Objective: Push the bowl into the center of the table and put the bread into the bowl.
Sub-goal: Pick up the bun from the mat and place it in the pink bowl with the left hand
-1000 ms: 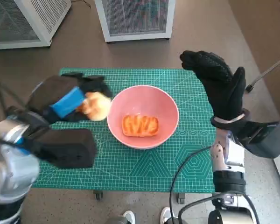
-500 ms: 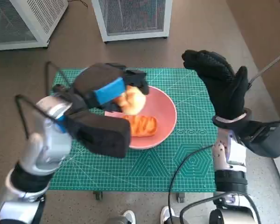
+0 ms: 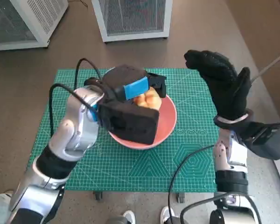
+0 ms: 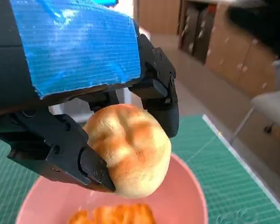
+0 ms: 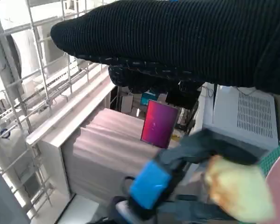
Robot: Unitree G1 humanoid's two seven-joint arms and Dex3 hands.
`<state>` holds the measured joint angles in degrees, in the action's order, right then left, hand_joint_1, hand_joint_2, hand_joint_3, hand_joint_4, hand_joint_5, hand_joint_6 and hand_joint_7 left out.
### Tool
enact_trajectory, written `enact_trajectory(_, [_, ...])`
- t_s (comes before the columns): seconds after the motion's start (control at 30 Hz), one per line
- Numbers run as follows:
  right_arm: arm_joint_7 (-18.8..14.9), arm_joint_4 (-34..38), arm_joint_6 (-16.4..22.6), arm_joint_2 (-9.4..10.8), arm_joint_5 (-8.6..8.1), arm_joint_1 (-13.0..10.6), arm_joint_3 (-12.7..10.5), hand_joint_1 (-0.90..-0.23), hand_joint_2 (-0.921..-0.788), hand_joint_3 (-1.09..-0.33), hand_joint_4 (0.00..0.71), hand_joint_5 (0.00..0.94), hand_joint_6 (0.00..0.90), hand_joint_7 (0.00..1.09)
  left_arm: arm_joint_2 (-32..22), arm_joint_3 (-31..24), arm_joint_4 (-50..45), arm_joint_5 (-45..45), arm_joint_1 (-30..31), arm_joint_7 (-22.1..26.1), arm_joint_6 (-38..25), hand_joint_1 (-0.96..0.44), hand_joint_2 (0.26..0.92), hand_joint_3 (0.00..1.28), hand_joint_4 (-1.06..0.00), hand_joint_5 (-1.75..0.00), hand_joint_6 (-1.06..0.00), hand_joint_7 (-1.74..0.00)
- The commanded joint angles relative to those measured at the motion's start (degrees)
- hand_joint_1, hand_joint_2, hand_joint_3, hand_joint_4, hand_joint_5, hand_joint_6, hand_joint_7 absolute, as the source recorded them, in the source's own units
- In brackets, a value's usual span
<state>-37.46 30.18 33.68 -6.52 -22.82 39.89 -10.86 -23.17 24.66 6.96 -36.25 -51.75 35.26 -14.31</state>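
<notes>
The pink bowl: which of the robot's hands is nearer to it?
Left. The left hand hangs over the pink bowl, holding a bread roll; the right hand is raised beside it, apart.

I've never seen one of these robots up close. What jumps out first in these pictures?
The left hand, black with bright blue tape across its back, holds a round golden bread roll over a pink bowl on the green cutting mat. Another, striped piece of bread already lies in that bowl. Off to the side, the right hand in its black knitted glove is raised and holds nothing.

Glossy pink bowl (image 3: 165, 122), knitted right hand (image 3: 221, 84)
</notes>
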Motion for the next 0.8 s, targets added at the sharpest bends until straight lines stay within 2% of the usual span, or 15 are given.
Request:
enact_trajectory(0.03, [-0.01,0.21,-0.18,-0.07,-0.08,-1.24,-0.03,-0.661,-0.921,-0.678,0.219,0.0,0.193,0.29,0.87,1.37,5.18,-1.2,-1.91,-0.26,0.37,0.0,0.92,0.08,-0.66,-1.26,-0.65,-1.09])
enact_trajectory(0.2, [0.5,-0.54,-0.19,0.09,0.3,-1.69,0.17,-0.662,-0.921,-0.678,0.218,0.0,0.191,0.29,1.59,1.84,8.62,-0.87,-2.54,0.98,-0.43,0.0,0.92,0.11,-0.62,-1.37,-0.61,-1.05])
enact_trajectory(0.27, [0.61,-0.74,-0.29,0.12,0.29,-1.81,0.21,-0.663,-0.921,-0.678,0.218,0.0,0.19,0.29,1.92,1.89,9.07,-0.67,-2.68,1.99,-1.53,0.0,0.921,0.15,-0.57,-1.35,-0.57,-1.18])
enact_trajectory(0.3, [0.63,-0.8,-0.33,0.13,0.27,-1.86,0.22,-0.663,-0.921,-0.678,0.218,0.0,0.19,0.29,2.06,1.92,9.15,-0.64,-2.71,2.45,-2.05,0.13,0.921,0.17,-0.56,-1.36,-0.48,-0.96])
enact_trajectory(0.33, [0.65,-0.77,-0.34,0.14,0.26,-1.87,0.21,-0.663,-0.921,-0.678,0.218,0.0,0.19,0.29,2.22,1.92,9.28,-0.53,-2.72,3.02,-2.7,0.17,0.921,0.17,-0.56,-1.36,-0.47,-0.85])
enact_trajectory(0.37, [0.65,-0.78,-0.35,0.14,0.24,-1.9,0.2,-0.665,-0.921,-0.677,0.218,0.0,0.189,0.29,2.34,1.93,9.33,-0.48,-2.72,3.43,-3.17,0.24,0.921,0.19,-0.53,-1.38,-0.43,-0.61])
enact_trajectory(0.4, [0.64,-0.73,-0.38,0.17,0.21,-1.9,0.19,-0.665,-0.921,-0.677,0.218,0.0,0.189,0.29,2.44,1.93,9.49,-0.38,-2.7,3.83,-3.59,0.26,0.921,0.2,-0.52,-1.39,-0.42,-0.53])
enact_trajectory(0.43, [0.64,-0.74,-0.42,0.19,0.18,-1.91,0.19,-0.666,-0.921,-0.676,0.218,0.0,0.189,0.29,2.51,1.94,9.54,-0.32,-2.68,4.11,-3.91,0.22,0.895,0.2,-0.46,-1.23,-0.39,-0.39])
enact_trajectory(0.47, [0.69,-0.69,-0.36,0.23,0.24,-1.91,0.21,-0.667,-0.921,-0.676,0.218,0.0,0.189,0.28,2.52,1.88,9.49,-0.2,-2.59,4.47,-4.26,0.13,0.865,0.17,-0.42,-0.88,-0.38,-0.27])
enact_trajectory(0.5, [0.72,-0.68,-0.33,0.25,0.29,-1.93,0.22,-0.667,-0.921,-0.676,0.218,0.0,0.189,0.28,2.53,1.84,9.39,-0.13,-2.52,4.74,-4.54,0.06,0.843,0.14,-0.35,-0.57,-0.36,-0.18])
enact_trajectory(0.57, [0.81,-0.66,-0.22,0.28,0.42,-1.94,0.25,-0.667,-0.921,-0.676,0.218,0.0,0.189,0.28,2.3,1.57,8.44,0.12,-2.2,5.48,-5.2,-0.01,0.825,0.1,-0.26,-0.29,-0.34,-0.1])
enact_trajectory(0.6, [0.82,-0.66,-0.28,0.29,0.4,-1.94,0.25,-0.666,-0.921,-0.676,0.218,0.0,0.189,0.28,2.01,1.28,7.54,0.31,-1.88,5.79,-5.43,-0.04,0.817,0.09,-0.22,-0.19,-0.32,-0.06])
enact_trajectory(0.67, [0.83,-0.69,-0.39,0.33,0.35,-1.94,0.24,-0.666,-0.921,-0.675,0.218,0.0,0.19,0.28,1.44,0.71,5.7,0.62,-1.24,6.11,-5.81,-0.08,0.81,0.07,-0.17,-0.1,-0.31,-0.03])
enact_trajectory(0.8, [0.87,-0.84,-0.47,0.38,0.41,-1.97,0.27,-0.665,-0.921,-0.676,0.219,0.0,0.19,0.28,0.06,-0.4,1.63,0.27,0.52,4.55,-5.51,-0.16,0.806,0.05,-0.13,-0.03,-0.28,-0.01])
